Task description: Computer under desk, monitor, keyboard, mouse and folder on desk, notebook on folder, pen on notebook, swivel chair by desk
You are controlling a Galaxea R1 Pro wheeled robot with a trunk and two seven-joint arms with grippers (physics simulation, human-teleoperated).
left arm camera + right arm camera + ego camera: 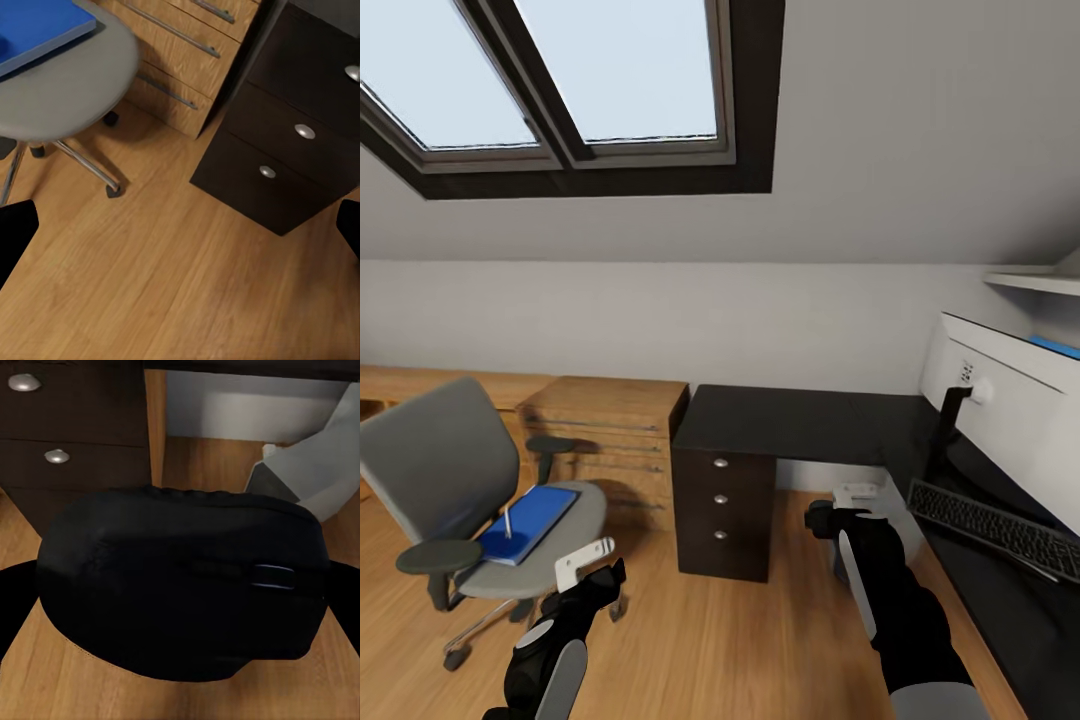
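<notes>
The right gripper (828, 520) was clamped on the black mouse (184, 585), held above the wood floor (165, 285) in front of the desk (780, 420). The left gripper (600, 575) hung with its fingers spread apart and nothing between them. The blue folder (528, 520) lay on the swivel chair (460, 480). The keyboard (995, 528) sat beside the monitor (1010, 400).

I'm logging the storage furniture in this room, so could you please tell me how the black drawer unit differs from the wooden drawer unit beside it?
The black drawer unit is glossy black, while the wooden drawer unit is light wood. The black one has round silver knobs; the wooden one has long bar handles. The black one stands under the desk top; the wooden one stands free beside the swivel chair. Both rest on the wood floor.
</notes>
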